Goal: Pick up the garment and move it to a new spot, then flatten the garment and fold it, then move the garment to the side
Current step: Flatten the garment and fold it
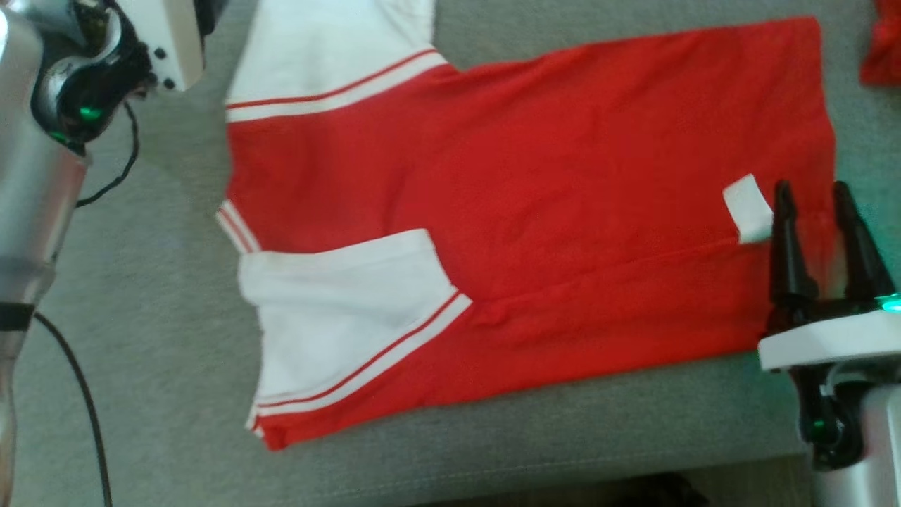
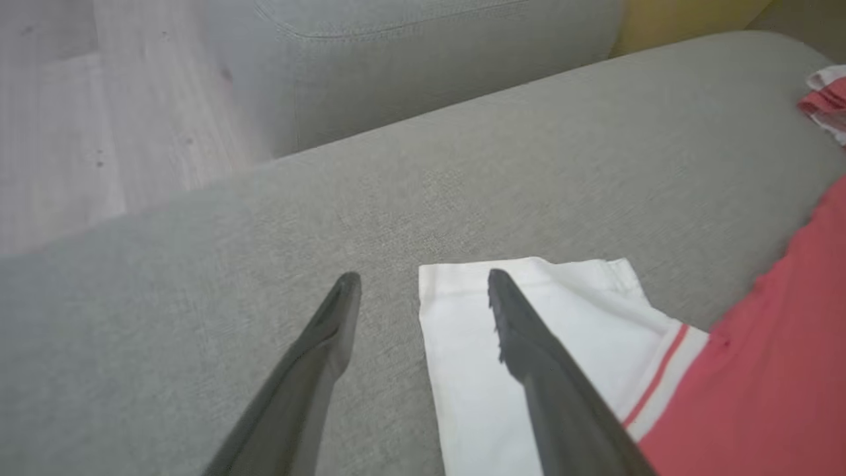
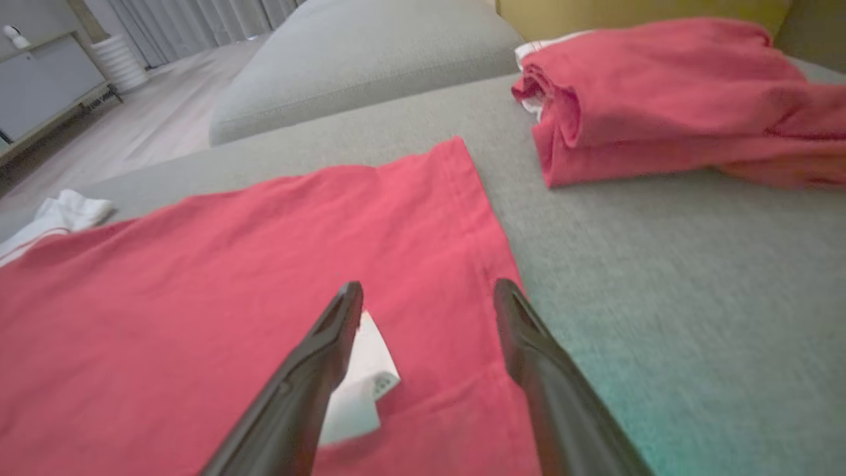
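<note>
While both jaws sit open (left gripper [image 2: 423, 281] at sleeve [image 2: 462, 390], right gripper [image 1: 813, 193] by label [image 1: 747, 208]), a shallow pinch may catch one layer and skew the garment [image 1: 528, 176].

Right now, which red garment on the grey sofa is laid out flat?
The red shirt with white sleeves, at the right tool; the other red garment lies bunched up apart from it.

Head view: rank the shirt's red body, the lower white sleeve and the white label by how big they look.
1. red body, by far the largest.
2. lower white sleeve.
3. white label, the smallest.
All lie on the sofa at similar depth, so nearness hardly matters.
</note>
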Available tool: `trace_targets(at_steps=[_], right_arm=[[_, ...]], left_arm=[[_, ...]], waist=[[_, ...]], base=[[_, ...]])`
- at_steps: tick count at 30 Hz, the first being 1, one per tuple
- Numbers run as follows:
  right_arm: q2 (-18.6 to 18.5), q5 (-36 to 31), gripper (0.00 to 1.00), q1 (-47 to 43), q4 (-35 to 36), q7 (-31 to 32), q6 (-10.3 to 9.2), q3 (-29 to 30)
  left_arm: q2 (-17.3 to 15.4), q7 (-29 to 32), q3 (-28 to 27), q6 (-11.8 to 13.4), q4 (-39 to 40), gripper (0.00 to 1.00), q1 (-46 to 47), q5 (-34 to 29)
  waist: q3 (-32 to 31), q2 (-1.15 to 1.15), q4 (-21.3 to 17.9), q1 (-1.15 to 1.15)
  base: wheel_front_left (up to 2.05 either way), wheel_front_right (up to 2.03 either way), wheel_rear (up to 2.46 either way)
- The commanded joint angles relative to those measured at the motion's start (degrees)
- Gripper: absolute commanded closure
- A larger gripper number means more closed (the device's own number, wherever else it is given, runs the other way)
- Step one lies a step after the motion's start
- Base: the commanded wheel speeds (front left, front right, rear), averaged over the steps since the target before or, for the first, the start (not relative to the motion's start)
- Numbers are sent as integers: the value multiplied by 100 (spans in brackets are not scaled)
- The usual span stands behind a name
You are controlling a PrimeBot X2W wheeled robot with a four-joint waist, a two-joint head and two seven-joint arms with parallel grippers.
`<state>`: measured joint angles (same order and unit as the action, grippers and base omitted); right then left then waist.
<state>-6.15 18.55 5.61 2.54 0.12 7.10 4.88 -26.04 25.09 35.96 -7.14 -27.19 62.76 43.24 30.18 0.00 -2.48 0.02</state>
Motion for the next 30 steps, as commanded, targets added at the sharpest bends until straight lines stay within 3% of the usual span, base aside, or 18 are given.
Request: trace_targets(at_steps=[1,11,23,24,26,27,28,29,30], right_arm=[[-16,-48,0,51,124,-67,39,-132],[85,-38,0,162,-70,-250,39,-213],[107,-45,0,187,-217,-359,39,-198],[106,-44,0,194,-224,-361,39,-195],[99,-41,0,203,-229,-362,39,-185],[82,-44,0,209,-220,-365,39,-162],[79,-38,0,215,-207,-373,39,-152],[84,10,0,227,-190,-379,39,-157],[75,58,0,244,-165,-369,39,-195]], left_arm=[[-306,-56,-136,-34,16,0,245,64],[-568,-480,730,-34,-822,0,764,354],[-689,-515,1352,-35,-1237,0,1033,724],[-689,-493,1402,-35,-1248,4,1038,758],[-697,-430,1512,-35,-1239,27,1040,841],[-716,-356,1619,-35,-1209,64,1044,935],[-742,-358,1670,-35,-1186,88,1059,954],[-766,-391,1717,-35,-1166,100,1072,962],[-780,-427,1766,-35,-1149,100,1076,976]], waist=[[226,0,-234,-2],[447,0,-504,-2],[505,0,-585,-2],[506,0,-591,-2],[505,0,-600,-2],[500,0,-607,-2],[497,0,-608,-2],[489,0,-607,-2],[473,0,-603,-2]], base=[[0,0,0],[0,0,0],[0,0,0],[0,0,0],[0,0,0],[0,0,0],[0,0,0],[0,0,0],[0,0,0]])
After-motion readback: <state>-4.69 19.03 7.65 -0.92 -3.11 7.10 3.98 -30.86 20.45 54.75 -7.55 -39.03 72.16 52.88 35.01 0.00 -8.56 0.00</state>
